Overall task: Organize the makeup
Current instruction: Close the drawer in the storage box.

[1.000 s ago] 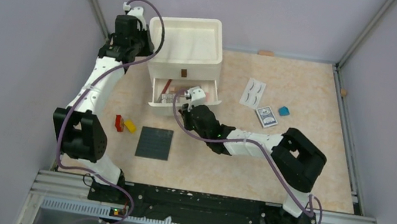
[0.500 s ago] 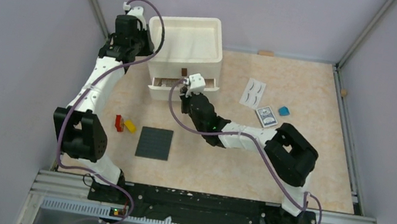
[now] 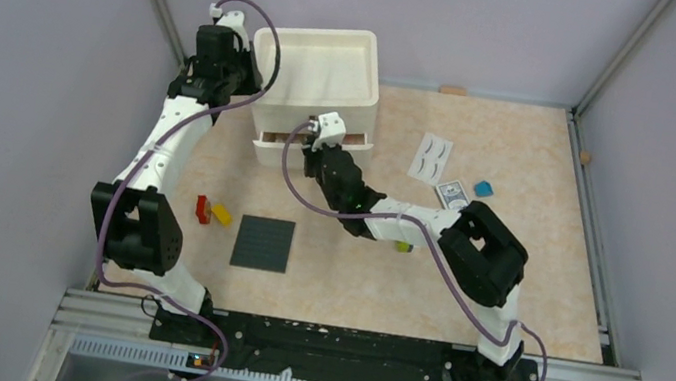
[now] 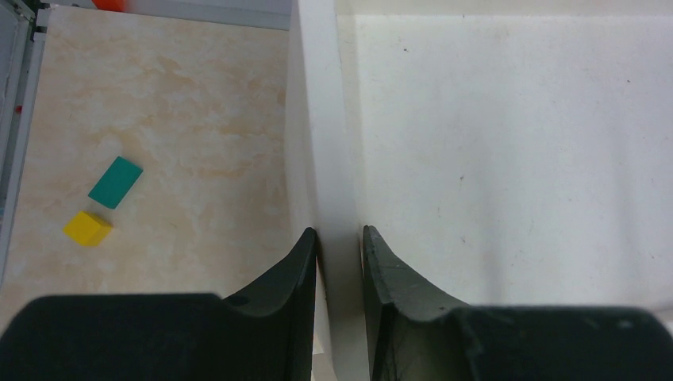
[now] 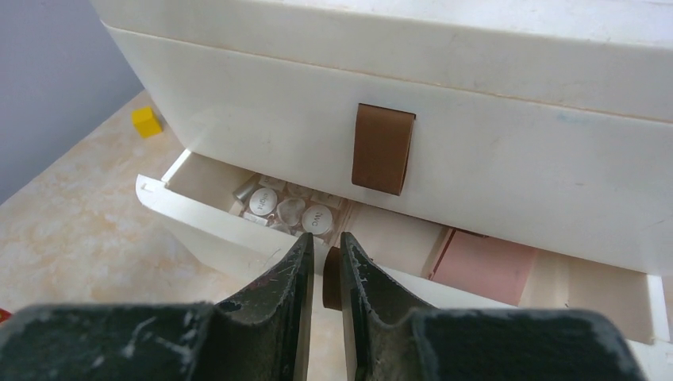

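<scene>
A white drawer box (image 3: 323, 72) stands at the back of the table. My left gripper (image 4: 340, 234) is shut on its left wall (image 4: 317, 119); in the top view that gripper (image 3: 248, 74) sits at the box's left edge. My right gripper (image 5: 325, 242) is shut on the brown tab handle (image 5: 332, 279) of the lower drawer (image 5: 214, 234), which stands slightly open. Inside it lie small tubes (image 5: 287, 208) and a pink compact (image 5: 486, 263). The white eyelash card (image 3: 431, 157) lies on the table to the right of the box.
A patterned blue card box (image 3: 452, 193) and a small teal piece (image 3: 483, 188) lie near the eyelash card. Red bricks (image 3: 203, 209), a yellow brick (image 3: 222, 216) and a dark studded plate (image 3: 263, 242) sit front left. The upper drawer's brown handle (image 5: 383, 148) is above my right fingers.
My right gripper has moved toward the box with the drawer handle, and the lower drawer has slid from wide open to nearly closed. The left arm has not moved.
</scene>
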Available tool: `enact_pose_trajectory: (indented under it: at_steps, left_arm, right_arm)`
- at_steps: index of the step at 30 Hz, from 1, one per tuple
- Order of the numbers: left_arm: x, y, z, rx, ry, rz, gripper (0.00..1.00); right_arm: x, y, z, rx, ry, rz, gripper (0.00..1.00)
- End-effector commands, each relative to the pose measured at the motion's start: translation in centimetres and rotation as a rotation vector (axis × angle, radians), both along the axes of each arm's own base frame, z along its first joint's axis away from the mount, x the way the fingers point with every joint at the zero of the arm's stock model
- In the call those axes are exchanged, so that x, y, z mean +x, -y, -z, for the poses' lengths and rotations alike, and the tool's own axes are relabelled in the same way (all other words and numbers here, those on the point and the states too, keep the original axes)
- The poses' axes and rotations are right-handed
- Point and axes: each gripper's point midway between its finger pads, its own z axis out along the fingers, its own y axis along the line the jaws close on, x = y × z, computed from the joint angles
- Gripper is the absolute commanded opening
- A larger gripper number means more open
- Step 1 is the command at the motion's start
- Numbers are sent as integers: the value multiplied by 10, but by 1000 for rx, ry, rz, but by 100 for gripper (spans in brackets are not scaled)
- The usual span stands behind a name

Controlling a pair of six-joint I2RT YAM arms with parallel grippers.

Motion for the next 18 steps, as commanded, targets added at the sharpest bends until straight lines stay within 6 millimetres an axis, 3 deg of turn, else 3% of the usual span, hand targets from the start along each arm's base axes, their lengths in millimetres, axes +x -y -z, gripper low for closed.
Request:
enact_pose_trajectory:
  at_steps: [1, 5, 9, 11, 18]
  left_arm:
    - [-12, 32, -1, -56, -36, 123, 19]
    - [-12, 31, -1, -53, -34, 118, 19]
    - [-12, 32, 0, -56, -38, 121, 19]
    - [-12, 32, 0, -54, -38, 120, 19]
    - [-12, 32, 0, -54, -37, 122, 19]
  right_arm:
    - [-1, 0, -16, 35, 18, -29, 18]
    - [-21, 3, -30, 77, 48, -116, 18]
    - [-58, -4, -47, 103, 84, -315, 20]
    - [-66, -1, -45, 98, 66, -336, 20]
    - [-41, 36, -1, 28, -13, -95, 20]
